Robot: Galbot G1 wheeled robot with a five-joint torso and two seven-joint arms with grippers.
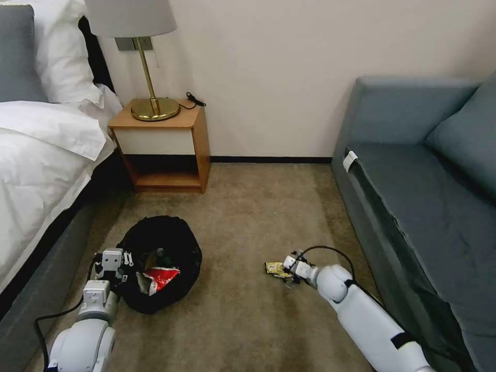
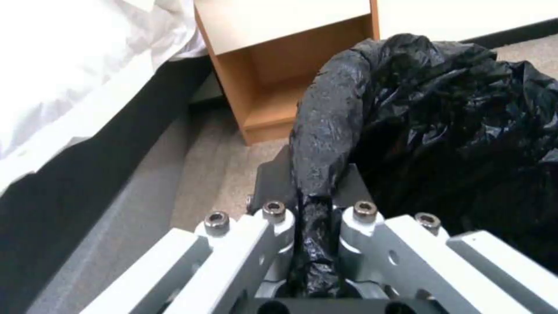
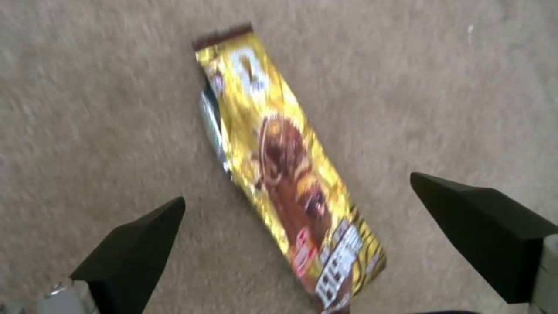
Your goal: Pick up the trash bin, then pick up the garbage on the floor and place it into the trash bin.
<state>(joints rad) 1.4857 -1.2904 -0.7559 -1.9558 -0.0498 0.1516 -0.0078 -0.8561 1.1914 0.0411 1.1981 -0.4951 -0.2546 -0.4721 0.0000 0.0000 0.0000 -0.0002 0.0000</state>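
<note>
The trash bin point(image 1: 164, 238), lined with a crinkly black bag, is held up off the carpet at the lower left. My left gripper point(image 1: 111, 264) is shut on its near rim, and the bag's rim point(image 2: 325, 131) is pinched between the fingers of that gripper point(image 2: 314, 185). In the bin lie a red-and-white carton point(image 1: 163, 278), a bottle with a green label point(image 1: 160, 254) and brown paper point(image 1: 142, 283). One piece of garbage, a brown-gold snack wrapper point(image 1: 276, 268), lies flat on the floor. My right gripper point(image 1: 293, 267) hangs open just above the wrapper point(image 3: 279, 161), with a finger point(image 3: 139, 248) on each side of it.
A wooden nightstand point(image 1: 164, 150) with a brass lamp point(image 1: 153, 106) stands against the back wall. The bed point(image 1: 41, 170) runs along the left, close to the bin. A grey-blue sofa point(image 1: 429, 206) lines the right. Open carpet lies between the bin and the wrapper.
</note>
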